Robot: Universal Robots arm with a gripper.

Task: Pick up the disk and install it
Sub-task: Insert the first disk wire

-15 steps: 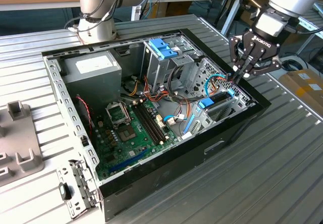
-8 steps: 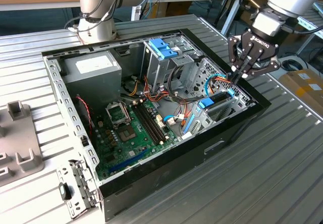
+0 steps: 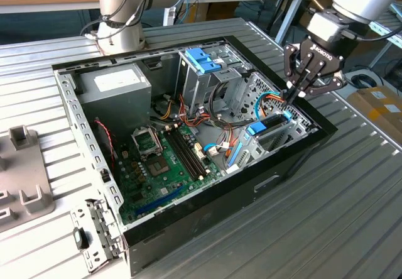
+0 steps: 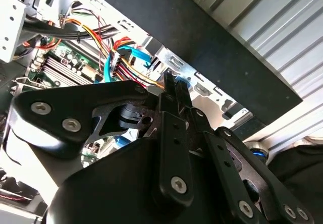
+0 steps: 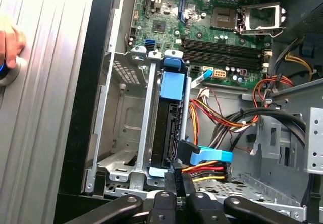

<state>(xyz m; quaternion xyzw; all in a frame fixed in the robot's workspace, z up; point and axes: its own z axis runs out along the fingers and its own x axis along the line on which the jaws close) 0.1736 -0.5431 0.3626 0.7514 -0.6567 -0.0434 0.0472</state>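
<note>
Looking into the open computer case [image 3: 207, 210] on the table [image 3: 352, 216], I see the disk [image 5: 169, 128] standing on edge in its bay beside the case wall, its light-blue carrier showing at both ends. My gripper [image 3: 293, 95] is right above it, fingers [image 5: 171, 181] closed on something thin between them, tips at the carrier's near end. My worry is the bundle of red, yellow and orange cables [image 5: 217, 118] just beside the bay: a skewed push could snag them or jam the carrier against the metal rails.
</note>
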